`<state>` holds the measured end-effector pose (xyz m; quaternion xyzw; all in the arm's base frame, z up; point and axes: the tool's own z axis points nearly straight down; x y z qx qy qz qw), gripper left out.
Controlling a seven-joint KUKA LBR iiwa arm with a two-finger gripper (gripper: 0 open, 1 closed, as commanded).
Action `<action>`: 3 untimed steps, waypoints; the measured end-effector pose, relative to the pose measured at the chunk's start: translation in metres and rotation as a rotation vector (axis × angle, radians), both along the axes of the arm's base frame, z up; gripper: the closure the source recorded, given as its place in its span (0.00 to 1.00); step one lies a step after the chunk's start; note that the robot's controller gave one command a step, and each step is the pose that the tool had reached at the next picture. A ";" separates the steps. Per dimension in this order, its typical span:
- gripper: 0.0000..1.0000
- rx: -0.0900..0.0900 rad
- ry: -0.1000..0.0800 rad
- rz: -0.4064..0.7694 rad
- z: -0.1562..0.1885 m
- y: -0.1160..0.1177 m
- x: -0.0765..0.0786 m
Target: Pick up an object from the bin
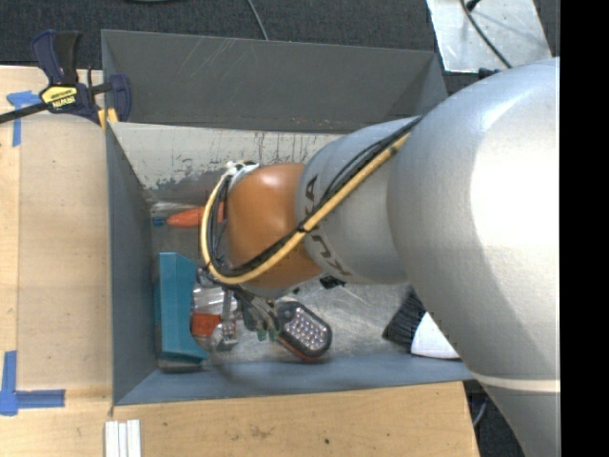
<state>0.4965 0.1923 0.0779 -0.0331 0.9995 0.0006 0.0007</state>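
Claw [224, 329] in the bin's [128, 255] near-left corner.
It is seen just beside a teal block [176, 303]; whether it is spread or pressed together cannot be told.

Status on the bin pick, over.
Gripper low in bin, view's lower left, beside teal box. Small orange-red piece right at it. Close alongside: red-and-grey gridded item.
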 end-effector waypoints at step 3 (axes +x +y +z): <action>1.00 0.000 -0.007 0.103 0.162 -0.018 0.014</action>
